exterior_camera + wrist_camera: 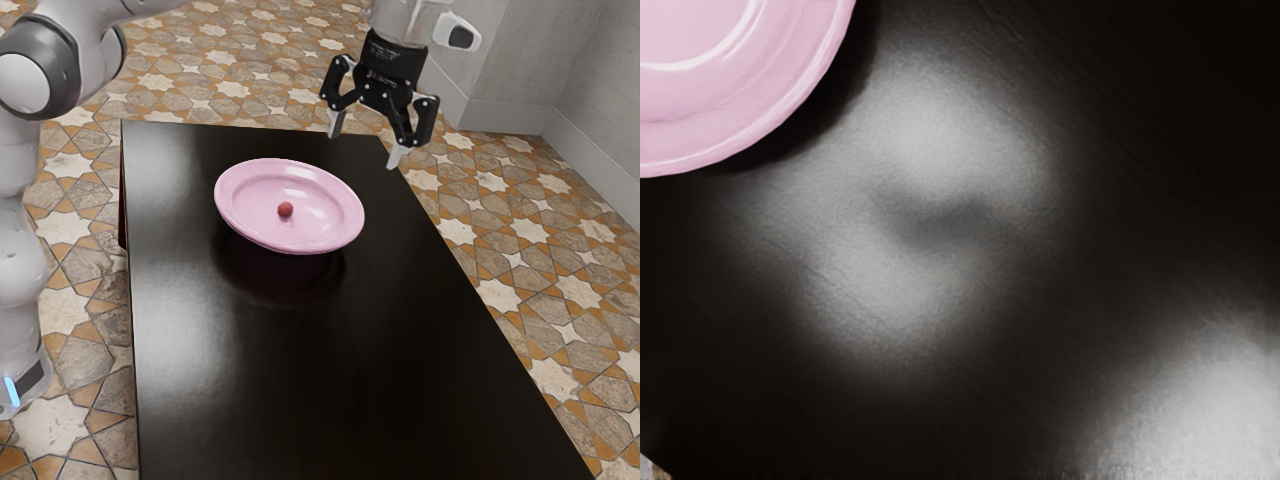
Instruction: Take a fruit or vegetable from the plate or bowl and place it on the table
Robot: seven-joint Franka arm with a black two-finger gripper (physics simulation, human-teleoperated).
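Since the little reddish ball (285,210), some small fruit or veg by the look of it, is sitting near the middle of the pink plate (245,185), the arm's got a reach ahead of it. The claw (366,140) is up high off to the side of the plate, fingers spread wide with nothing between them.

I'd guess the fruit is light and firm-ish, maybe a bit soft-skinned, and being round on smooth glaze it'll probably roll if one finger nudges it first. Best bet imo: straight down, one finger each side at its widest, gentle squeeze. The raised rim is the thing to watch, so lift past it before going sideways. For the drop, the black table (330,380) has loads of room toward the exterior view's bottom, but keep away from its edges, or it could roll off.
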